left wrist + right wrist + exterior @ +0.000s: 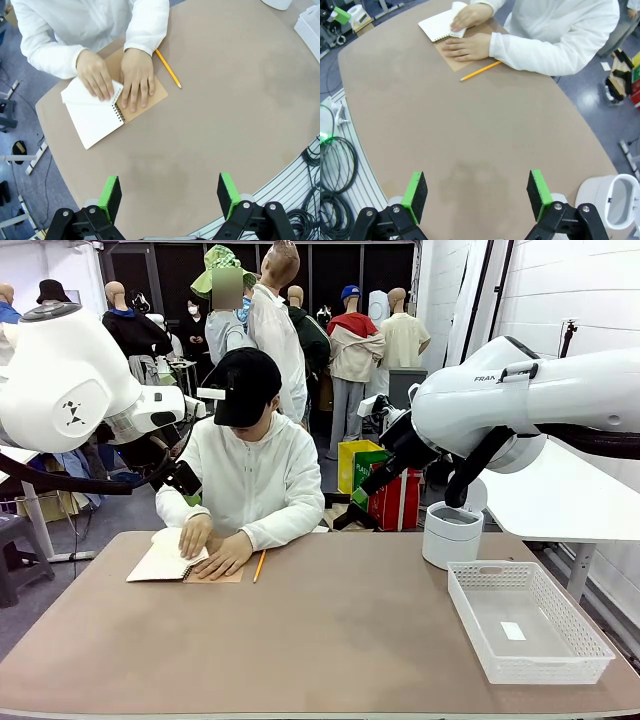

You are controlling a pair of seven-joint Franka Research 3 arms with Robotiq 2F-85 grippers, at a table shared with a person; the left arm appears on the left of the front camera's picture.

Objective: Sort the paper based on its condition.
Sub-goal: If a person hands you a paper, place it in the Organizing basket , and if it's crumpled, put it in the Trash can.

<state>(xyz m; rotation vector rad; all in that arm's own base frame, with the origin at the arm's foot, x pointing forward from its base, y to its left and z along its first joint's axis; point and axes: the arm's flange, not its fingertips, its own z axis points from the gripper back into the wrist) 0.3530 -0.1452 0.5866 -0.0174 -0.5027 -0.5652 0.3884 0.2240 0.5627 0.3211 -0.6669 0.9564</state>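
A person sits at the far side with both hands (117, 77) on a spiral-bound notebook (95, 117) that lies open on its brown cover. One hand bends a white page (75, 92) up at the binding. I cannot tell whether that page is a loose sheet of paper. My left gripper (170, 197) hangs open high above the table's near-left part, nothing between its green pads. My right gripper (477, 195) is also open and empty, high over the bare tabletop. In the front view the notebook (165, 558) lies at the table's far left.
A yellow pencil (259, 566) lies right of the notebook. A white mesh basket (470, 612) with a tiny label inside stands at the right front. Behind it is a white round bin (452, 535). The brown tabletop (330, 640) is bare in the middle.
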